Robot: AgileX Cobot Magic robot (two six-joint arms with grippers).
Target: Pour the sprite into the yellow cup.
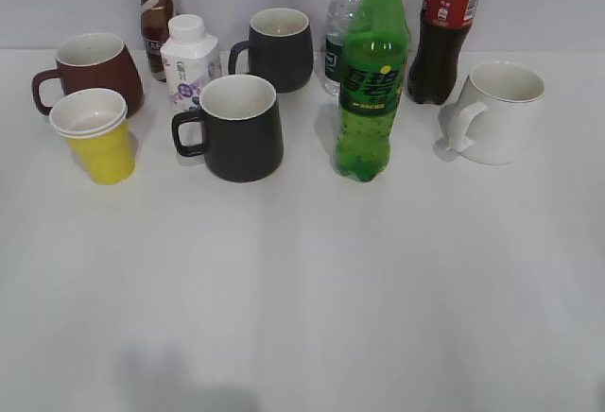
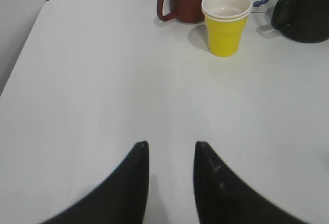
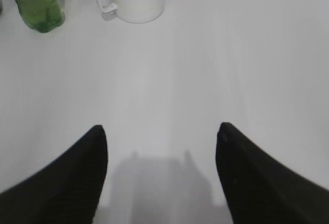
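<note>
The sprite [image 1: 371, 81], a tall green bottle with a green cap, stands upright right of centre; its base shows in the right wrist view [image 3: 36, 5] at the top left. The yellow cup [image 1: 98, 136] stands at the left in front of a brown-red mug; the left wrist view shows the yellow cup [image 2: 225, 26] ahead and to the right. My left gripper [image 2: 170, 144] is open and empty over bare table. My right gripper [image 3: 162, 129] is open wide and empty, well short of the bottle. Neither gripper shows in the exterior view.
A brown-red mug [image 1: 93, 72], two black mugs [image 1: 236, 128] [image 1: 279, 48], a white mug [image 1: 496, 111], a small white milk bottle [image 1: 189, 62], a brown tea bottle [image 1: 154, 10], a clear water bottle [image 1: 342, 25] and a cola bottle [image 1: 444, 34] crowd the back of the white table [image 1: 302, 289].
</note>
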